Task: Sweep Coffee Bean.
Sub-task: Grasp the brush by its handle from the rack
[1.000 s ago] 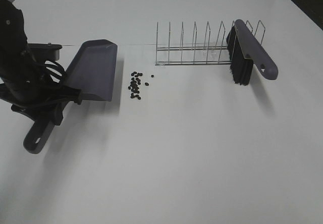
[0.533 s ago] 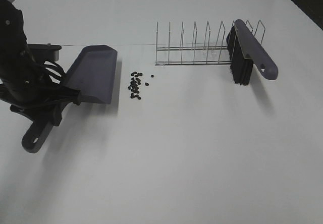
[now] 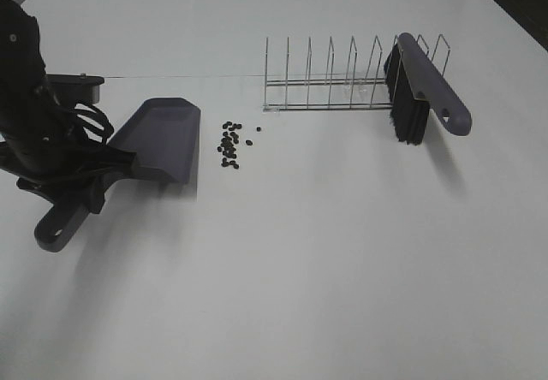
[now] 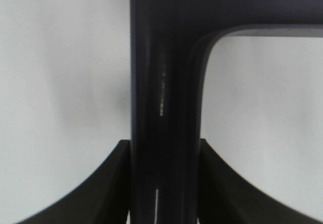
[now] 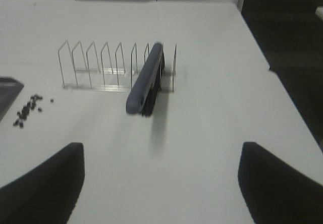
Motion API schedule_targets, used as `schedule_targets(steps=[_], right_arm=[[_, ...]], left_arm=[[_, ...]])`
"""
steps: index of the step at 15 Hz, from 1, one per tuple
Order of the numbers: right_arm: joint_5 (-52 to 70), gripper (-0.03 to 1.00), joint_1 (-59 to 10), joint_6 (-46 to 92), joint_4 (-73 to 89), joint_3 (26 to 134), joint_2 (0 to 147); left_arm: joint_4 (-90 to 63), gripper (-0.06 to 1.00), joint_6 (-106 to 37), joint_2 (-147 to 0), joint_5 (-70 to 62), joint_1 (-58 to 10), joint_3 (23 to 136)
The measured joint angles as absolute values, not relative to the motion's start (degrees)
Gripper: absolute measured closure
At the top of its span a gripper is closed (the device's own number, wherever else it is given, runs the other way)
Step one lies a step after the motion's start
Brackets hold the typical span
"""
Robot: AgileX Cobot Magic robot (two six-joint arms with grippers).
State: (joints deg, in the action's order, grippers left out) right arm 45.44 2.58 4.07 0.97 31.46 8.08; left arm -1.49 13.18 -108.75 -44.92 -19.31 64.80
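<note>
While the left fingers (image 4: pixel 118 193) pinch the pan (image 3: pixel 163 133) by its handle at the left of the high view, the beans (image 3: pixel 229 145) lie on the table (image 3: pixel 325 260) just right of the pan's open lip, near it but apart. The pan's long axis runs from lower left toward upper right of the frame, with its mouth turned to the beans. The beans form a small loose cluster of tiny dark ovals, and one or two strays sit toward the rack (image 3: pixel 342 85). The brush (image 3: pixel 424 89) leans in the rack's right end, bristles down, well apart from the beans. The right gripper (image 5: pixel 161 146) is outside the high view; its fingers are spread wide and empty, facing the brush. Judged by position, the right arm is nearer the brush, and the beans lie leftward from the brush, between it and the pan.
</note>
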Motion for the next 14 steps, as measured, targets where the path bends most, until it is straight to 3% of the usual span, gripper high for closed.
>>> schedule_targets(steps=[5, 8, 14], right_arm=[[30.14, 0.26, 2.58, 4.07, 2.23, 38.22, 31.51], [27.67, 0.26, 2.58, 5.56, 2.29, 54.43, 56.15], [32.83, 0.26, 2.58, 8.65, 2.35, 83.19, 87.43]], left_arm=[[-1.49, 0.62, 13.18, -108.75, -44.92, -19.31, 64.8], [-1.49, 0.62, 12.89, -108.75, -44.92, -19.31, 64.8], [-1.49, 0.62, 12.89, -108.75, -44.75, -19.31, 64.8]])
